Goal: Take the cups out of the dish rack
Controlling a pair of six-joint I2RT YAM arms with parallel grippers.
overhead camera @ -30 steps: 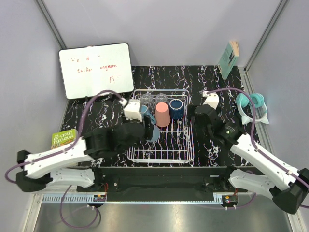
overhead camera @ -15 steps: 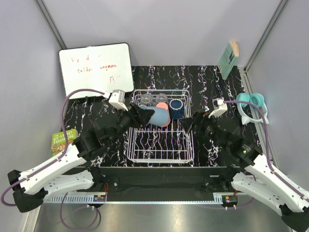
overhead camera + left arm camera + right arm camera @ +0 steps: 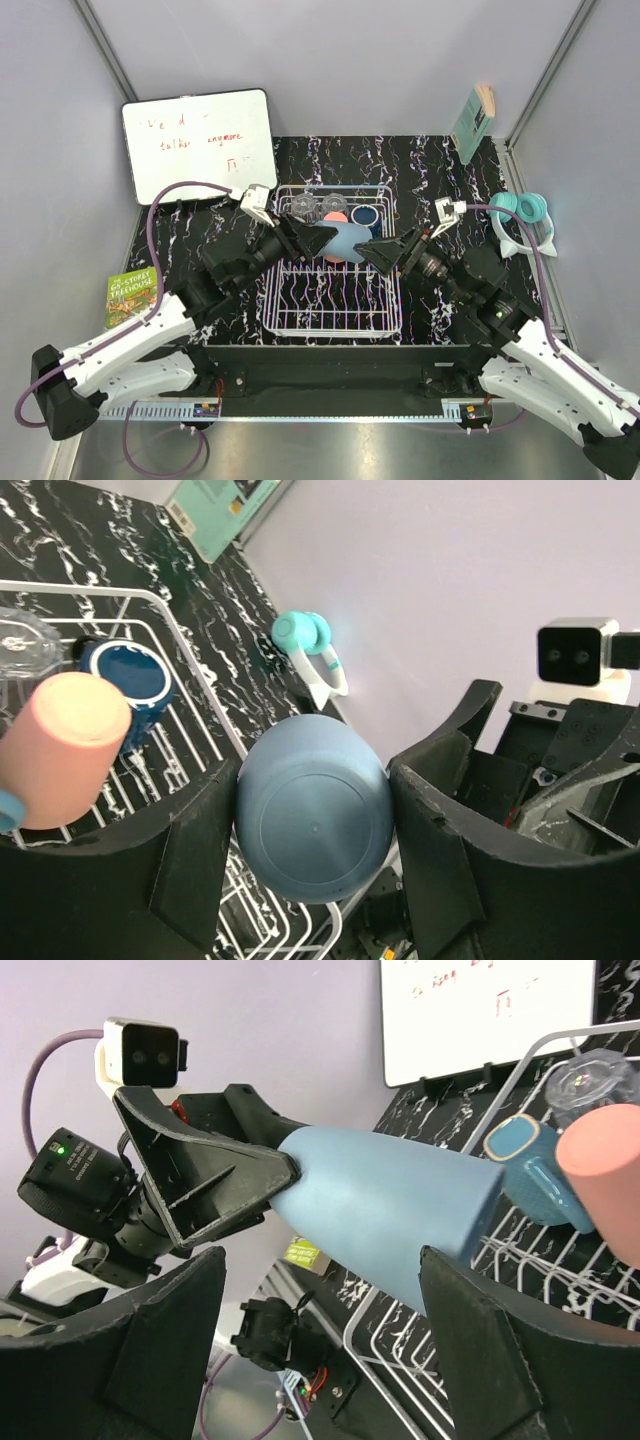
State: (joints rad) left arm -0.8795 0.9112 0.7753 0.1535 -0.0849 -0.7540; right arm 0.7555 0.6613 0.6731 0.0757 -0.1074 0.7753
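My left gripper (image 3: 322,238) is shut on a light blue mug (image 3: 347,241) and holds it on its side above the white dish rack (image 3: 335,318). In the left wrist view the mug's base (image 3: 313,820) sits between my fingers (image 3: 190,850). My right gripper (image 3: 385,252) is open, its fingers (image 3: 160,1345) spread just below the mug's wide end (image 3: 390,1210). In the rack stand a salmon-pink tumbler (image 3: 65,750), a dark navy mug (image 3: 127,680), two clear glasses (image 3: 303,207) and a second light blue mug (image 3: 520,1150).
A whiteboard (image 3: 198,143) leans at the back left. Teal headphones (image 3: 525,215) lie to the right of the rack. A green book (image 3: 132,287) lies at the left edge and a teal book (image 3: 472,122) stands at the back right.
My left gripper has lifted the light blue mug off the rack and carried it right. My right gripper has swung left to meet it, jaws open.
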